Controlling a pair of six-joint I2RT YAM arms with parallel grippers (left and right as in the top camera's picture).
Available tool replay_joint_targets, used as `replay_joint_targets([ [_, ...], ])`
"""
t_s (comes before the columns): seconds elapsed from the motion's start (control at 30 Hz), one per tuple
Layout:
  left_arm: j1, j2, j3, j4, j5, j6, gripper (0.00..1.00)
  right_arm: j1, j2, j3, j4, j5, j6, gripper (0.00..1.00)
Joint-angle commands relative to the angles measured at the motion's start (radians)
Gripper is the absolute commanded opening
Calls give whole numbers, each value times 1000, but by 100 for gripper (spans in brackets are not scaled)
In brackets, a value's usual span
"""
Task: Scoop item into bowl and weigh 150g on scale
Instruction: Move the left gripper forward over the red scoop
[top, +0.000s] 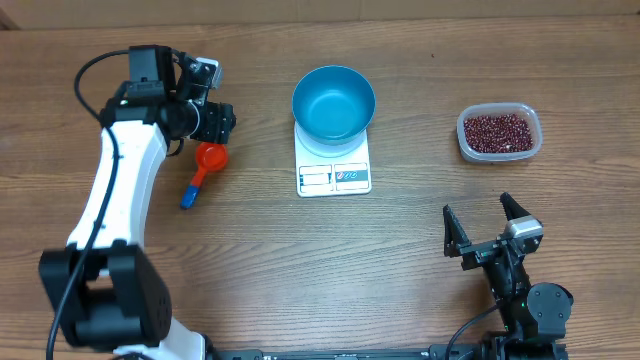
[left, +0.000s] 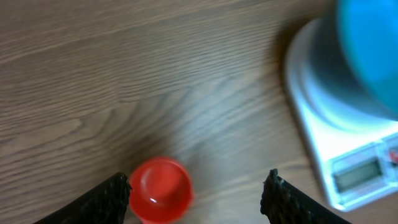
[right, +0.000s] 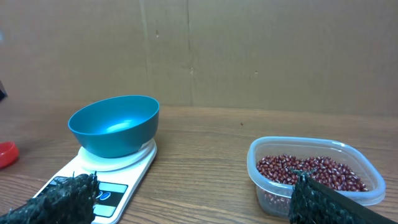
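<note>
Left pincer (left: 196, 198): apart above the red scoop (left: 160, 190), holding nothing.
Bowl (top: 334, 103): empty, on the scale (top: 334, 178), centre.
Beans (top: 498, 131): in the clear tub (top: 538, 140), right.
Right pincer (top: 490, 228): wide, empty, near.
Risk: scoop sits beside 1 finger; closing may knock it away.

I see a blue bowl (top: 334, 102), lighter blue inside, a white scale (top: 334, 160), dark red-brown beans (top: 498, 130), a red scoop (top: 203, 170) with a blue handle, and a brown wood-grained tabletop (top: 300, 270).
</note>
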Motion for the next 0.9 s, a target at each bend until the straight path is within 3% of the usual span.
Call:
replay_joint_targets([
  [0.0, 8, 61, 21, 35, -132, 12, 72, -6, -12, -11, 5, 3, -1, 100],
  [0.43, 8, 250, 21, 120, -206, 132, 72, -5, -12, -11, 5, 3, -1, 100],
  [0.87, 19, 270, 19, 125, -212, 234, 66, -6, -12, -11, 5, 3, -1, 100],
])
